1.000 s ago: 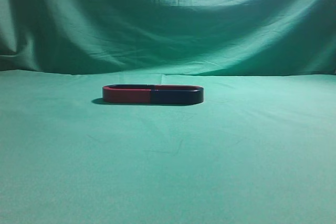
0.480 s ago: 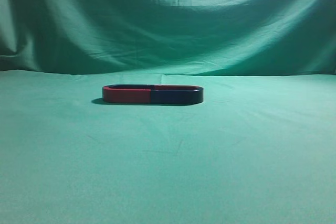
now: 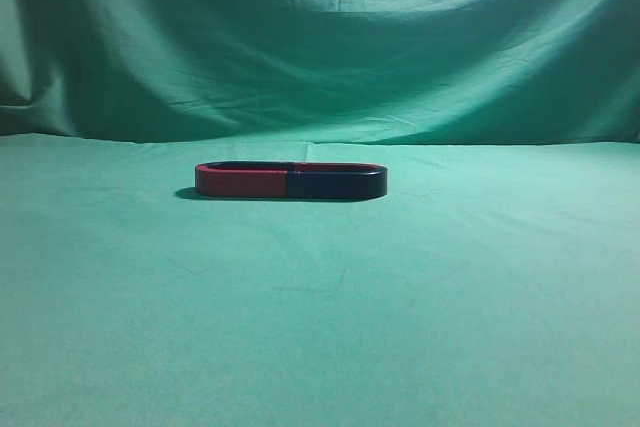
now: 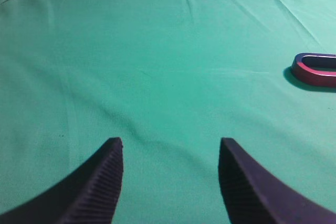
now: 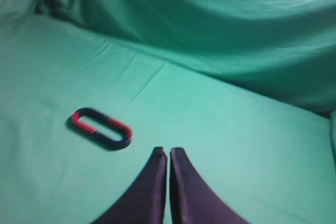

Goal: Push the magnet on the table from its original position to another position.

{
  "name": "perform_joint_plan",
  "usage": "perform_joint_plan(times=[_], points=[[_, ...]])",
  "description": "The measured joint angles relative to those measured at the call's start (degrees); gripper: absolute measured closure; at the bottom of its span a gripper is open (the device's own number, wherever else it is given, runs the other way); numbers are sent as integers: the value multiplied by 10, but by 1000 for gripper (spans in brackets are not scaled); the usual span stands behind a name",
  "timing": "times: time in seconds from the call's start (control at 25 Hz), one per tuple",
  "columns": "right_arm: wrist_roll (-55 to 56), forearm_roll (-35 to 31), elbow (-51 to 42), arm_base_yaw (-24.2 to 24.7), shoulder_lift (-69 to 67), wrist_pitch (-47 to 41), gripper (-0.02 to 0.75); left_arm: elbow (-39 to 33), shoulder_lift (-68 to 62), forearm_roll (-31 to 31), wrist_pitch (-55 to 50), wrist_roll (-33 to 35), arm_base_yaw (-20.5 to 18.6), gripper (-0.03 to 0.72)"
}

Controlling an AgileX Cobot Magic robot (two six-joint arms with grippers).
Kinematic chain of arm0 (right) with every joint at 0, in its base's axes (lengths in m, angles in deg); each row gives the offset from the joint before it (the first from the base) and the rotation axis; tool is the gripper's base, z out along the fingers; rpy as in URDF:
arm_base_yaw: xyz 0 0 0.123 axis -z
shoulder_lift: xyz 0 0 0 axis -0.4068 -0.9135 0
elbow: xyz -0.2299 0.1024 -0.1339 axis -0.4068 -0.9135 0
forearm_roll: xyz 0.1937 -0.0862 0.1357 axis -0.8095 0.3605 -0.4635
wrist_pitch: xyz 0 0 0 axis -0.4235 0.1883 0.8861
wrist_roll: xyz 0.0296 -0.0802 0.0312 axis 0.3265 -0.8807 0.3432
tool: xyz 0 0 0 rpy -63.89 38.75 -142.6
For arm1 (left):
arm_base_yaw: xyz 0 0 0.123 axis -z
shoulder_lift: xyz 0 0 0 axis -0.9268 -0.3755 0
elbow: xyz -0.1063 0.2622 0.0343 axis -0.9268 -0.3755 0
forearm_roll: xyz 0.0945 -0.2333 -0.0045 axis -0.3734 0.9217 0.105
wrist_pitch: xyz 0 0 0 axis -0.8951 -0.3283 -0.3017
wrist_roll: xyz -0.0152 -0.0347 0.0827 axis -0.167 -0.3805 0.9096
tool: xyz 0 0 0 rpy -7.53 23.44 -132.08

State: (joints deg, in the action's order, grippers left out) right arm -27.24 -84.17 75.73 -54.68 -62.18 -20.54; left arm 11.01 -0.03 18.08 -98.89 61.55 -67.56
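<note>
A flat oval red-and-blue ring magnet (image 3: 291, 181) is seen lying on the green cloth-covered table (image 3: 320, 327). The left gripper (image 4: 170, 153) is held spread apart; the right gripper (image 5: 168, 153) is pressed closed, empty.

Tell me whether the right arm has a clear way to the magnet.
Probably yes. In the right wrist view, the shut right gripper hangs apart from the magnet, with only bare green cloth between them.
</note>
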Motion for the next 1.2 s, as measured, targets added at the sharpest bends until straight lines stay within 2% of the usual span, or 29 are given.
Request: perform_joint_plan(times=[0.4, 0.56, 0.76, 0.96, 1.2], points=[[0, -15, -308, 169, 166, 273, 738, 0, 0, 0, 0, 0, 0, 316], [0, -48, -422, 219, 209, 358, 738, 0, 0, 0, 0, 0, 0, 316], [0, -73, -532, 260, 241, 399, 738, 0, 0, 0, 0, 0, 0, 316], [0, -80, -618, 277, 267, 439, 738, 0, 0, 0, 0, 0, 0, 316], [0, -89, -640, 287, 269, 450, 738, 0, 0, 0, 0, 0, 0, 316]])
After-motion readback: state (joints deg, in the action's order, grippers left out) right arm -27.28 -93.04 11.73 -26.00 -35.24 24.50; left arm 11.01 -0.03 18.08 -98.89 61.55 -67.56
